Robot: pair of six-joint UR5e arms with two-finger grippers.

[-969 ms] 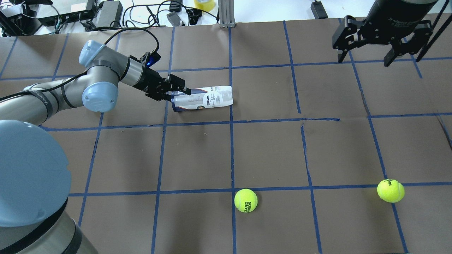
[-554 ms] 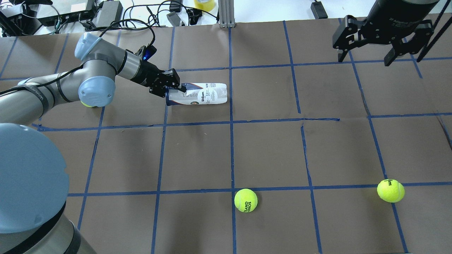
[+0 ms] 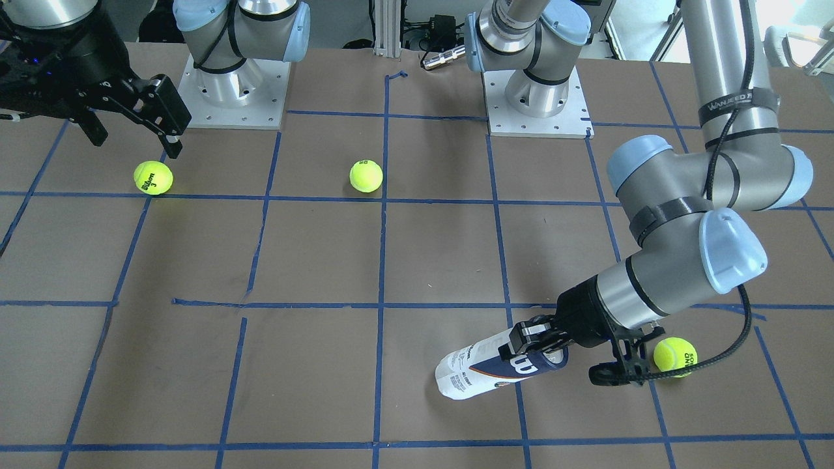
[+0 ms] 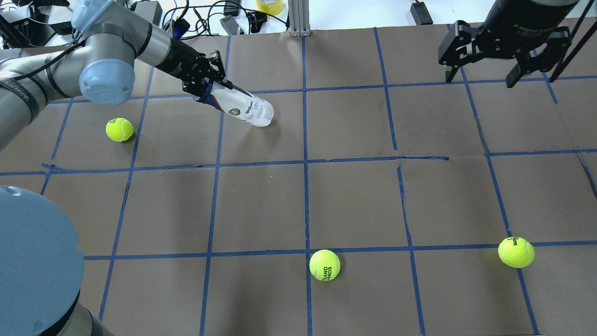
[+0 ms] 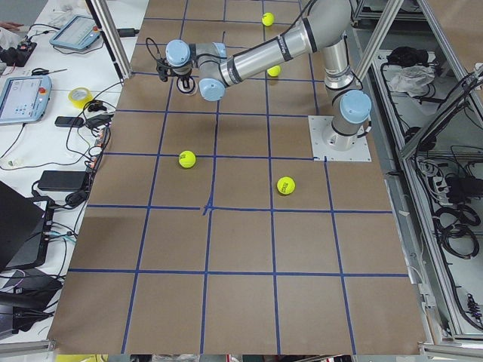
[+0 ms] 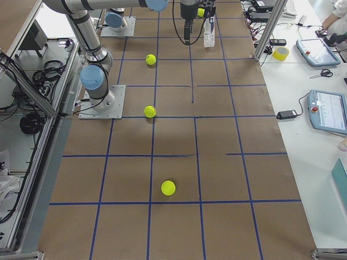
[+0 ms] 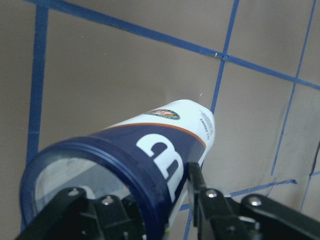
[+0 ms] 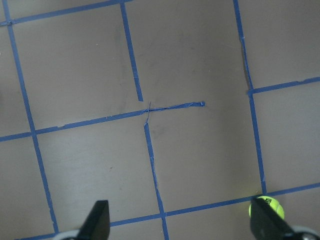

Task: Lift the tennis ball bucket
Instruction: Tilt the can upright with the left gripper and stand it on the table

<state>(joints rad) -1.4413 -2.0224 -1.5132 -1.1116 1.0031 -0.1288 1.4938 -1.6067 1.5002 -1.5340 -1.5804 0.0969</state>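
The tennis ball bucket [image 4: 242, 106], a clear tube with a navy-and-white Wilson label, is tilted, its dark rim end raised. My left gripper [image 4: 205, 83] is shut on that rim end. The tube's far end points down toward the brown paper. I cannot tell whether it touches. The front-facing view shows the tube [image 3: 482, 368] held by the left gripper [image 3: 537, 348]. The left wrist view shows the tube [image 7: 150, 155] between the fingers [image 7: 202, 192]. My right gripper [image 4: 481, 79] is open and empty, high at the far right, but at the far left in the front-facing view [image 3: 133, 144].
Three yellow-green tennis balls lie on the taped brown paper: one beside the left arm [image 4: 119, 129], one at front centre [image 4: 324, 265], one at front right [image 4: 516, 252]. Cables and boxes [image 4: 140, 14] line the far table edge.
My left gripper has risen and drawn back toward the far left with the tube's rim end. The tube has gone from lying flat to tilted. A ball under the arm now shows.
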